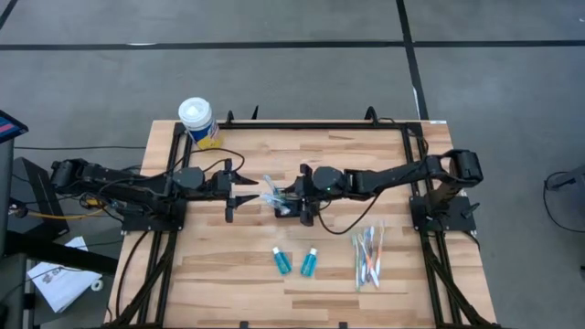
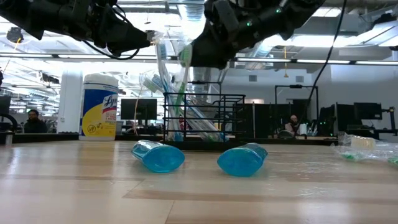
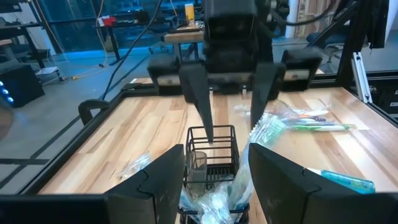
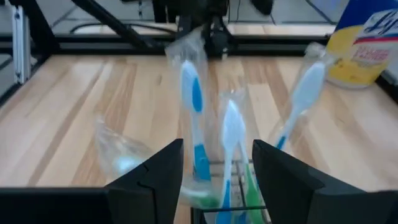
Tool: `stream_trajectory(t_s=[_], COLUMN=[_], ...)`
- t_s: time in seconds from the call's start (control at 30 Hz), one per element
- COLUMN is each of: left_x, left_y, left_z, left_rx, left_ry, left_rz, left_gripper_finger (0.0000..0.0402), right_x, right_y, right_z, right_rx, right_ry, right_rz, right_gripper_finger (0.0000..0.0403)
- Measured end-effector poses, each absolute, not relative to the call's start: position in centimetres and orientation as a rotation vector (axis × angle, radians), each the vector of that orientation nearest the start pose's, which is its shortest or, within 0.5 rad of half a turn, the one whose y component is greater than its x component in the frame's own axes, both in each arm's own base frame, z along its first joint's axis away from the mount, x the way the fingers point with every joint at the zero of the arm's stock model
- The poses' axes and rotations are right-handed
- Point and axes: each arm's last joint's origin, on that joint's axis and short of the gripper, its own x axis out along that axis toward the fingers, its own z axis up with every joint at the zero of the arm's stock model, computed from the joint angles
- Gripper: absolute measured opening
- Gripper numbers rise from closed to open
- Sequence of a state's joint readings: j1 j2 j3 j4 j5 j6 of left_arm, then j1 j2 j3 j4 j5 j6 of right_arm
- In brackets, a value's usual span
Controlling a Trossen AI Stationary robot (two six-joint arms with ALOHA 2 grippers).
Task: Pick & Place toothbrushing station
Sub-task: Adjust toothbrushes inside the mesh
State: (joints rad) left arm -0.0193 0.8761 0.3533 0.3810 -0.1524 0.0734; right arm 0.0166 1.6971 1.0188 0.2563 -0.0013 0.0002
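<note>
The toothbrushing station, a small black wire basket (image 1: 285,208) (image 2: 202,118) (image 3: 211,149), stands on the table's middle between both grippers. Wrapped toothbrushes (image 4: 194,106) (image 2: 166,81) stand up in it. My left gripper (image 3: 217,186) (image 1: 247,195) is open at the basket's left side, with the basket beyond its fingertips and the crumpled wraps near them. Coming from the right, my right gripper (image 4: 217,180) (image 3: 233,118) is open above the basket, its fingers either side of the standing brushes. Two teal tubes (image 1: 281,262) (image 1: 308,262) lie nearer the front edge. My left gripper is clear of the basket; I cannot tell whether its open fingers touch the plastic wraps. My right gripper slants down over the basket, its fingertips well above the rim by the brush heads; I cannot tell whether it touches the brushes.
A white-lidded canister with a yellow label (image 1: 197,121) (image 2: 99,106) stands at the far left corner. Loose toothbrushes (image 1: 368,256) (image 3: 311,121) lie on the table's right front. A wrapped toothbrush leans out of the basket. Black frame rails run along the table's edges.
</note>
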Motion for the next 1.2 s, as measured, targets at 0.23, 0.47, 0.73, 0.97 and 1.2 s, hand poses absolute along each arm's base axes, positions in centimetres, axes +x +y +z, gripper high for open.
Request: stream_trajectory(t_s=[0.23,0.47,0.73,0.97,1.2], left_x=[18.9,18.9,18.8,18.8,18.8], left_y=[0.1,0.1,0.1,0.1,0.1], left_z=[22.2,22.2,22.2,22.2,22.2], left_rx=[0.086,0.086,0.085,0.085,0.085], left_ry=[0.148,0.148,0.149,0.149,0.149], left_rz=[0.127,0.127,0.125,0.124,0.124], left_gripper_finger=[0.0176,0.0176,0.0176,0.0176,0.0176], right_x=[37.1,37.0,36.2,36.1,36.1], right_y=[0.8,-0.2,-3.7,-4.5,-4.1], right_z=[21.6,22.0,22.7,22.5,22.4], right_rx=[0.016,0.014,0.014,0.048,0.06], right_ry=[0.441,0.432,0.439,0.452,0.455], right_rz=[0.067,0.045,-0.046,0.029,0.084], right_gripper_finger=[0.0196,0.0189,0.0165,0.015,0.0168])
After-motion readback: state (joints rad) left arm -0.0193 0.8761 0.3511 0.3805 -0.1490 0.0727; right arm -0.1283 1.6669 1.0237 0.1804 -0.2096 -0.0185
